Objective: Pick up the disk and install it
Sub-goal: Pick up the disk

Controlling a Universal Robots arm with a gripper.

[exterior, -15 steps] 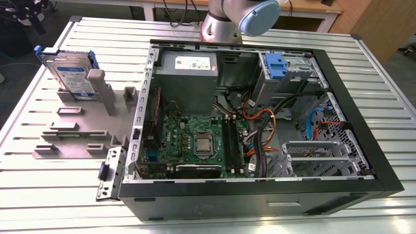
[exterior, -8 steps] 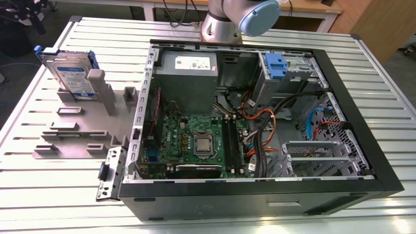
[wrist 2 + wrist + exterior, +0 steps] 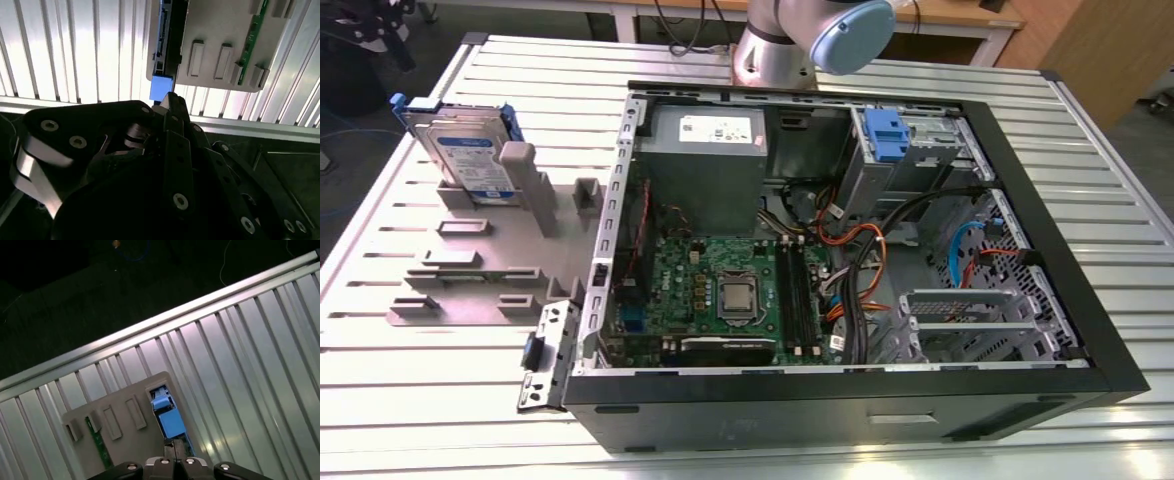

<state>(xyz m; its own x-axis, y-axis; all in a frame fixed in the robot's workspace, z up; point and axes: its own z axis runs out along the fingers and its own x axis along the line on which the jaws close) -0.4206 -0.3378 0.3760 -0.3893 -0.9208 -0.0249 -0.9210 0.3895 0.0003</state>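
Exterior view: a ribbed aluminium surface (image 3: 1107,130) is seen carrying an open black case (image 3: 1067,200) and, at the exterior view's left of it, a flat grey plate (image 3: 467,270) with moulded rectangular holders. The disk (image 3: 460,150) is stood on edge in a holder at the far end of that plate. Its silver metal face carries a blue-and-white label and is framed by blue plastic rails. It is held apart from the case.

Inside the case a green board (image 3: 734,290) is laid flat. A grey metal box (image 3: 704,150) is set in the far corner, and a blue plastic bracket (image 3: 887,135) is fitted in a metal bay beside it. Orange and black cables (image 3: 854,240) are looped across to a perforated metal cage (image 3: 961,320). The arm (image 3: 814,40), silver with a pale blue cap, is seen beyond the case.

In both wrist views the gripper (image 3: 169,97) (image 3: 175,446), made of black jointed links, is hung above the plate (image 3: 220,30) (image 3: 120,395). Its fingers are pressed together, and nothing is seen pinched between them. The disk (image 3: 162,30) (image 3: 167,422) is shown edge-on there, with its blue rail just beyond the fingertips. It is not touched.
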